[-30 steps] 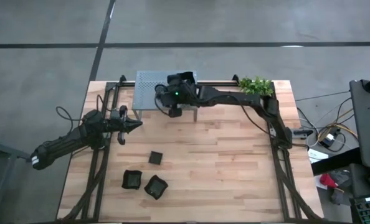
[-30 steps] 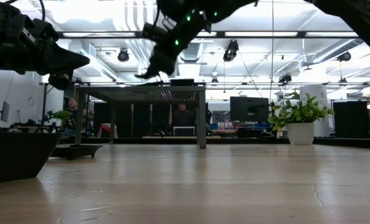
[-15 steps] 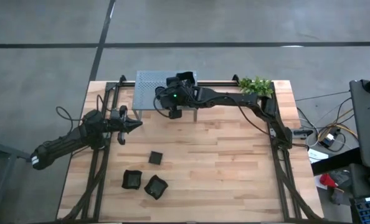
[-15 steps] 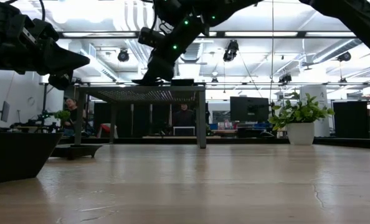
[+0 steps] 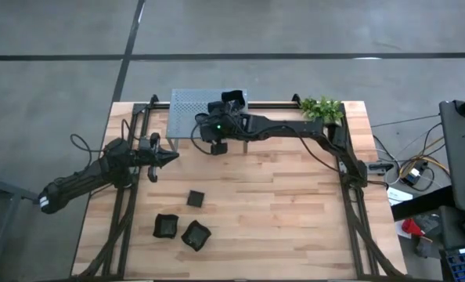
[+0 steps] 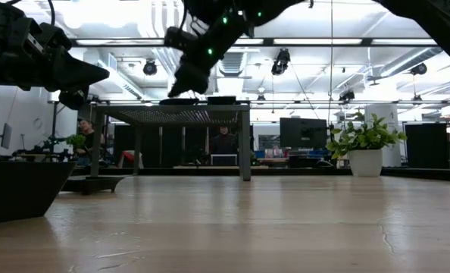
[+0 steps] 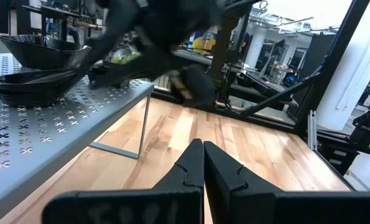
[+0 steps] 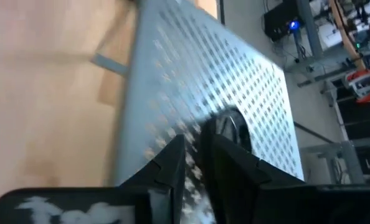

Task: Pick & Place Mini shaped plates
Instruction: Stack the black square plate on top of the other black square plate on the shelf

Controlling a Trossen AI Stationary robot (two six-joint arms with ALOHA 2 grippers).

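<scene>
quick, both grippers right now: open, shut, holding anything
Left gripper: shut, empty, off the shelf's left end.
Right gripper: jaws slightly apart above the grey shelf, a small black plate lying just past its fingertips, not held.

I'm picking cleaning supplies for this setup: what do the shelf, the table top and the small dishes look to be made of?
Shelf: grey sheet metal, matte, punched with small cross-shaped holes, on thin legs. Table top: light wood planks with visible grain and seams. Mini shaped plates: black and glossy, catching highlights; plastic or glazed ceramic, I cannot tell which.
</scene>
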